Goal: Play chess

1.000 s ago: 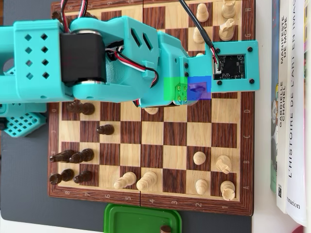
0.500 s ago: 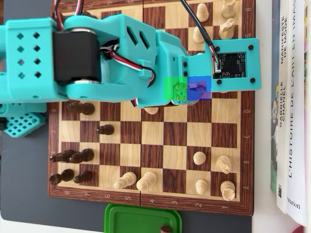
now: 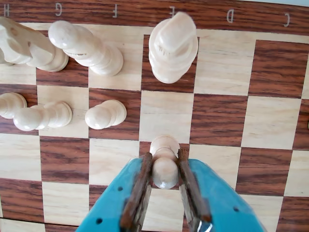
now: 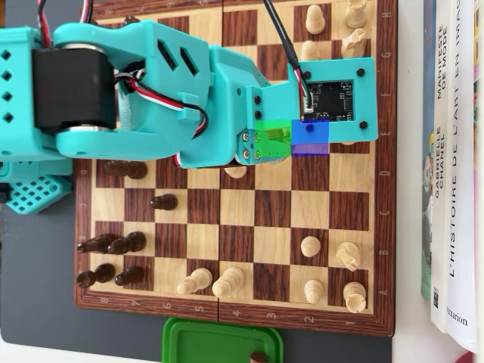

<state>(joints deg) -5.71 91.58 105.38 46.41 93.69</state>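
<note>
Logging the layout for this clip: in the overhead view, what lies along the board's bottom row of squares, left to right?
Dark piece → dark piece → light piece → light piece → light pawn → light piece.

Overhead view looks straight down; wrist view rides close above the shared chessboard (image 4: 234,227).

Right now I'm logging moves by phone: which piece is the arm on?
On the chessboard, find the teal pincer at the wrist view's bottom edge. The white pawn is held between its fingers, lifted off the board, apart from the white pieces ranked nearer the lettered edge.
</note>
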